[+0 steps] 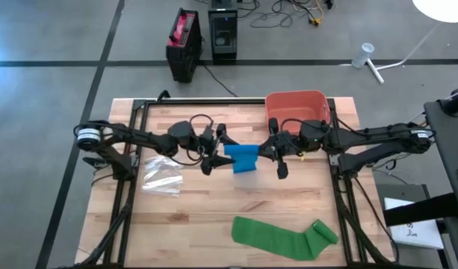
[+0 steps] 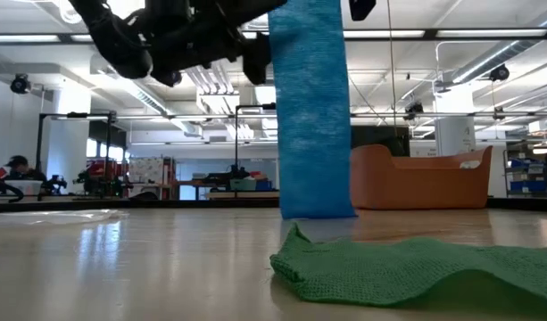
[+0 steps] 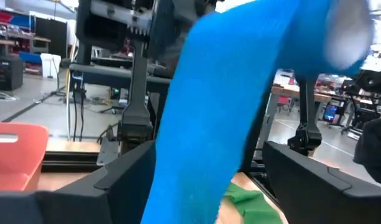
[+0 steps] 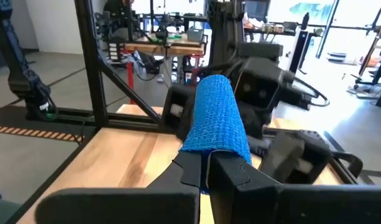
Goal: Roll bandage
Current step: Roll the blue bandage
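I judge I'm mid-roll: the blue bandage [image 1: 244, 158] hangs between the arms above the table's middle, its tail reaching the wood. My right gripper [image 4: 207, 163] is clamped on the rolled end; my left gripper [image 1: 214, 155] stands wide around the strip. Next I need another wind, keeping it taut.

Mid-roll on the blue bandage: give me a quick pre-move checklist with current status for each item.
1. Right claw shut on the blue bandage: ok.
2. Left claw open, fingers either side of the strip: ok.
3. Bandage's free end hangs down to the table: ok.
4. Roll at the right claw wound evenly: ok, as the right wrist view shows.
5. Green bandage lies clear of both arms: ok.
6. Plastic wrapper clear of the left arm: ok.
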Motion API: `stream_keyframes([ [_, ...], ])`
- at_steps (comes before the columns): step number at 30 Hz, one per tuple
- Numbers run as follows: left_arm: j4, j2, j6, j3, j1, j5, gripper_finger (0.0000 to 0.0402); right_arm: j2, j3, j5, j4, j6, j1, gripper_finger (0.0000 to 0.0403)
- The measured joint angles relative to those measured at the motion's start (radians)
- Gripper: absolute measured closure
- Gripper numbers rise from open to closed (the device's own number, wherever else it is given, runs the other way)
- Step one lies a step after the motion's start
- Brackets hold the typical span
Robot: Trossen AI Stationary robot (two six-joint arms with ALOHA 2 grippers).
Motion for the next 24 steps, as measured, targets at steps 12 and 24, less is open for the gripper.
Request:
stream_keyframes([
  [12, -0.002, 0.103, 0.002, 0.104, 0.001, -0.072, 0.0262, -0.003, 0.000, -0.015, -0.002, 0.000, 0.000, 0.0400],
  [24, -0.094, -0.090, 0.098, 0.109, 0.079, -0.117, 0.0400, -0.004, 0.000, -0.141, -0.083, 0.039, 0.003, 0.0400],
])
